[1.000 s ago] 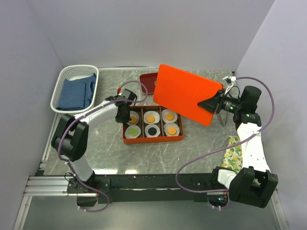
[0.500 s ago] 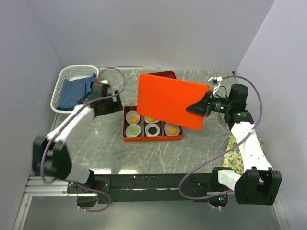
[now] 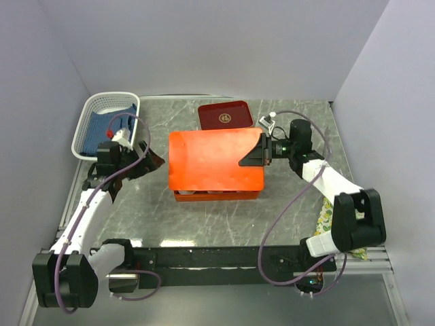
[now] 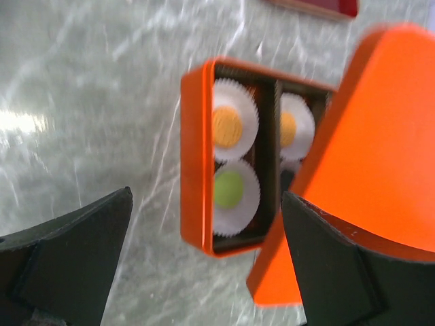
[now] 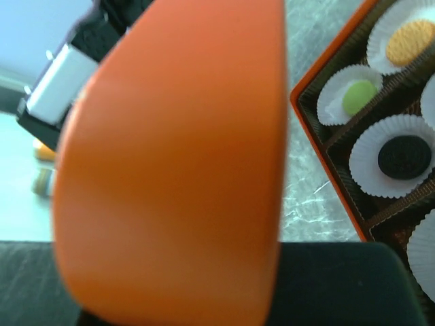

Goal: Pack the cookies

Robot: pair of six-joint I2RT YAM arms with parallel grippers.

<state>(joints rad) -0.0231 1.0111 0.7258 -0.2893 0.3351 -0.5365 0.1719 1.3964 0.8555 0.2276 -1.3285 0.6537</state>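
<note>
The cookies (image 4: 228, 125) lie flat, faces up, each in a white paper cup (image 4: 238, 210) inside an orange box (image 4: 192, 156) at the middle of the table (image 3: 204, 221). Being round, they show no long axis; the box runs left to right seen from overhead. The right gripper (image 3: 250, 156) is clenched on the orange lid (image 3: 214, 159), which hides most of the box from above. The left gripper (image 3: 148, 163), spread wide and empty, hangs left of the box. Orange, green and black discs show.
</note>
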